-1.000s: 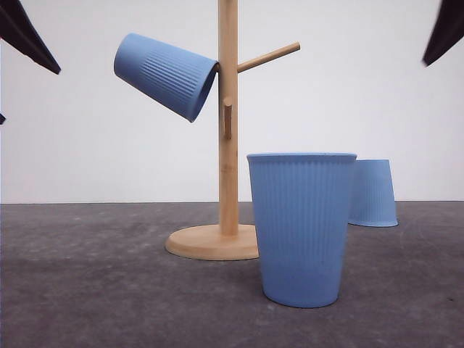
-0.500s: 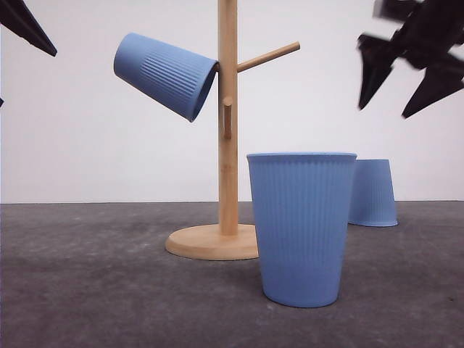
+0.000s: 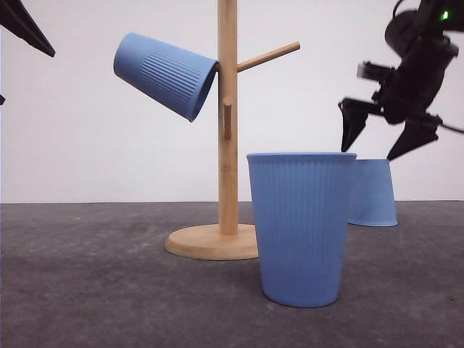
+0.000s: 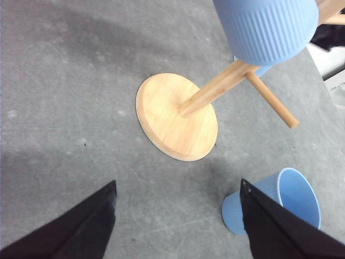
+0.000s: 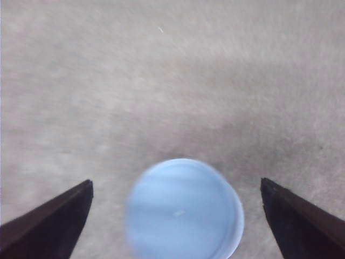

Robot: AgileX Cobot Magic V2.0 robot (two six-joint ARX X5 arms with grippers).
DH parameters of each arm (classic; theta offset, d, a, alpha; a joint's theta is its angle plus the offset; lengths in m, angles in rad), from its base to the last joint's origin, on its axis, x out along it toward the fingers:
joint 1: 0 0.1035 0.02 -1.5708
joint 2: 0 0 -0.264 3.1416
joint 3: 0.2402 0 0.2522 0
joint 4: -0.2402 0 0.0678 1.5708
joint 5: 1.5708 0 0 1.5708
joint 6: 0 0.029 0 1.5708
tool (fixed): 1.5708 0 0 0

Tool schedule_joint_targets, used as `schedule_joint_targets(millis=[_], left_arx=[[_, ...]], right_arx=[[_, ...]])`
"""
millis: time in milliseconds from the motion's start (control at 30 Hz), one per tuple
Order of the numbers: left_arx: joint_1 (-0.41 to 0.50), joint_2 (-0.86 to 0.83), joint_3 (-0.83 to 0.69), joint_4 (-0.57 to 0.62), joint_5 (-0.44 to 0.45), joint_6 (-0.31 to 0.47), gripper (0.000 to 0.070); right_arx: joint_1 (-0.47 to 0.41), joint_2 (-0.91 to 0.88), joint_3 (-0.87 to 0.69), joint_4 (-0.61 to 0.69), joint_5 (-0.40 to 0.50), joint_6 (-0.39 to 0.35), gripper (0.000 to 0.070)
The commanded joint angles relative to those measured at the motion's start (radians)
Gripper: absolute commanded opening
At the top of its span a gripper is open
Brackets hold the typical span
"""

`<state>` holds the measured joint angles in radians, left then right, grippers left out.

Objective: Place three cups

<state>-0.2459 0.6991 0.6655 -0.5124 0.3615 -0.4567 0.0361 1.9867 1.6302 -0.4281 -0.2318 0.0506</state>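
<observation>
While your right wrist view shows the inverted cup (image 5: 184, 208) base-up, your right gripper (image 3: 378, 141), released, has descended above it.

Ahead of me a wooden rack (image 3: 228, 116) stands upright on the dark grey table (image 3: 87, 275), its tall post rising from a round flat base (image 3: 210, 243). One peg (image 3: 268, 56) slants up and to my right near the top; a shorter peg (image 3: 227, 119) lower on the post points toward me. Behind the table is a plain white wall (image 3: 87, 145).
</observation>
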Motion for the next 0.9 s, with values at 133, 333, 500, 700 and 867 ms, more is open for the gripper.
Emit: schedule_joint_targets(millis=[133, 333, 500, 700, 867], left_arx=[[-0.001, 0.003, 0.006, 0.011, -0.007, -0.009, 0.042], [-0.001, 0.003, 0.006, 0.01, -0.017, -0.009, 0.0419], [-0.001, 0.004, 0.006, 0.01, -0.02, -0.009, 0.042], [-0.001, 0.003, 0.006, 0.011, -0.024, -0.006, 0.0419], [-0.001, 0.004, 0.006, 0.012, -0.032, 0.007, 0.042]], right_arx=[[-0.002, 0.092, 0.023, 0.041, -0.001, -0.007, 0.0633], [0.009, 0.145, 0.023, 0.051, 0.018, -0.052, 0.0582], [0.012, 0.132, 0.023, 0.026, 0.014, -0.075, 0.0374], [-0.002, 0.049, 0.023, -0.093, -0.025, -0.103, 0.0376], [-0.02, -0.048, 0.018, -0.21, -0.109, -0.103, 0.0376]])
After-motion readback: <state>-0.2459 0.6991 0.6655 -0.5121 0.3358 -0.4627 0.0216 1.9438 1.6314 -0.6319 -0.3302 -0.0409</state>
